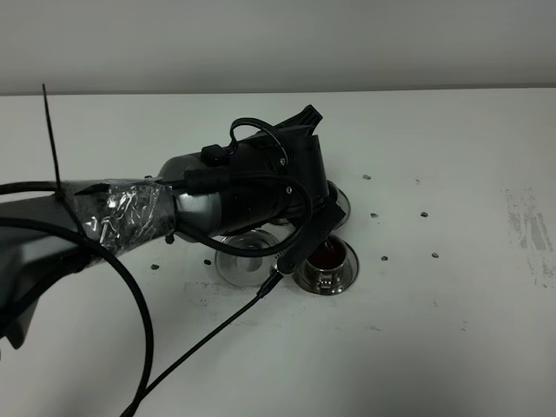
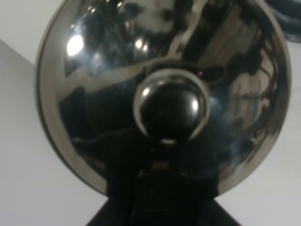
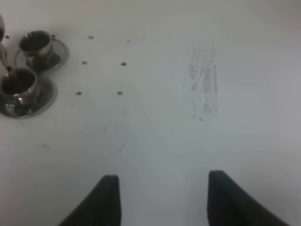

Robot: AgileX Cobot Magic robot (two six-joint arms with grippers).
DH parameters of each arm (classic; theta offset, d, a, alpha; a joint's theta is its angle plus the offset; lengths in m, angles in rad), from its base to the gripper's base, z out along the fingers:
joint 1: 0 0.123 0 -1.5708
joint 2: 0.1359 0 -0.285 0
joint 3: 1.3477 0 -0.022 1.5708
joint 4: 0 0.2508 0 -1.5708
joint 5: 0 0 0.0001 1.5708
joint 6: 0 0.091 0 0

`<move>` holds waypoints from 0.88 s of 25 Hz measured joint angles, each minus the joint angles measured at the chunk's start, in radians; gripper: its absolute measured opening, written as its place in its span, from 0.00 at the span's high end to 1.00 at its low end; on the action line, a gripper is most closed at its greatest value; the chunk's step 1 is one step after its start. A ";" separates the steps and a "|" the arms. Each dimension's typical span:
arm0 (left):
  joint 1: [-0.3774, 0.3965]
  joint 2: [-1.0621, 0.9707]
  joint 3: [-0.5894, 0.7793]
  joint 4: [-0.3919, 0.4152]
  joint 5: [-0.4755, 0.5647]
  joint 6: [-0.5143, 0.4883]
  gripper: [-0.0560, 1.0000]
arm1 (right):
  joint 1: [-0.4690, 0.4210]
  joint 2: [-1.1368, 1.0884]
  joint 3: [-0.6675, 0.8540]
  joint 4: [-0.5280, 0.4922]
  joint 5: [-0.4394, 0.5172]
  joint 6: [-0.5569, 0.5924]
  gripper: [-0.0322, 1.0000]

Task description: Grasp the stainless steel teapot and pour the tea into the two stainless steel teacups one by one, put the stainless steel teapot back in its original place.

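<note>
The teapot (image 2: 94,89) fills the left wrist view. Its domed lid is mirror-bright steel that throws back warped reflections, and a round polished knob (image 2: 169,108) sits at the centre. The left claw (image 2: 162,188) is a black mass crossing the pot's rim. It is pinching the teapot, though its separate fingers cannot be made out. From the high camera the pot is hidden under the left arm (image 1: 130,213), which is wrapped in crinkled clear film and trailed by black cables (image 1: 139,339).

At the edge of the right wrist view the thin spout (image 3: 4,55) slants down to the rim of the near cup (image 1: 328,261). This is a small shiny steel cup holding reddish-brown tea, and it stands on a round steel saucer (image 3: 47,96). Just behind it is the far cup (image 3: 36,43), of the same make, on a like dish. It is dark inside, and what it holds cannot be told. A third saucer (image 1: 239,269), glossy, lies beside the near cup and is half covered by the arm.

The right claw (image 3: 162,202) is spread with nothing between its two dark fingers, over bare tabletop (image 1: 452,347) well apart from the cups. The tabletop is white and matt, with small dark specks (image 3: 123,63) and a grey scuff (image 3: 204,84).
</note>
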 joint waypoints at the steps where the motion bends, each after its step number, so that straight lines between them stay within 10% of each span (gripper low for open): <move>1: 0.008 -0.002 0.000 -0.012 0.005 -0.001 0.75 | 0.000 0.000 0.000 0.000 0.000 0.000 0.54; 11: 0.075 -0.058 0.000 -0.204 -0.009 -0.002 0.75 | 0.000 0.000 0.000 0.000 0.000 0.000 0.54; 22: 0.059 -0.231 0.004 -0.633 -0.019 -0.002 0.75 | 0.000 0.000 0.000 0.000 0.000 0.000 0.54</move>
